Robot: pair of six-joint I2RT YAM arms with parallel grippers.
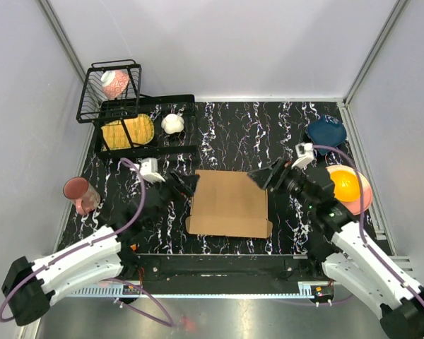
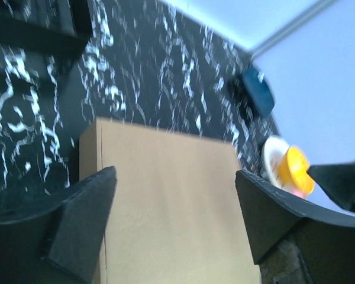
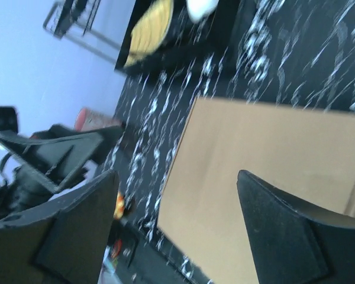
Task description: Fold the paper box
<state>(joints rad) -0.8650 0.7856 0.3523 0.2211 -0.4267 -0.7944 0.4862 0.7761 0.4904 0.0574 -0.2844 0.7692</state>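
- The paper box (image 1: pixel 230 203) lies flat in the middle of the table (image 1: pixel 226 134). Both wrist views are blurred and cut part of it off.
- The left gripper (image 1: pixel 189 185) hovers at its left edge, jaws wide and empty.
- The right gripper (image 1: pixel 261 176), at its far-right corner, gapes empty too.

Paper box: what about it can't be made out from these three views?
- Top external: creases and slots of the paper box are too small to see. Whether the left gripper or right gripper touches its edges is unclear.
- Left wrist: motion-blurred; part of the box is cut off by the bottom edge, with corners behind the fingers.
- Right wrist: blurred; the box runs off the right edge.
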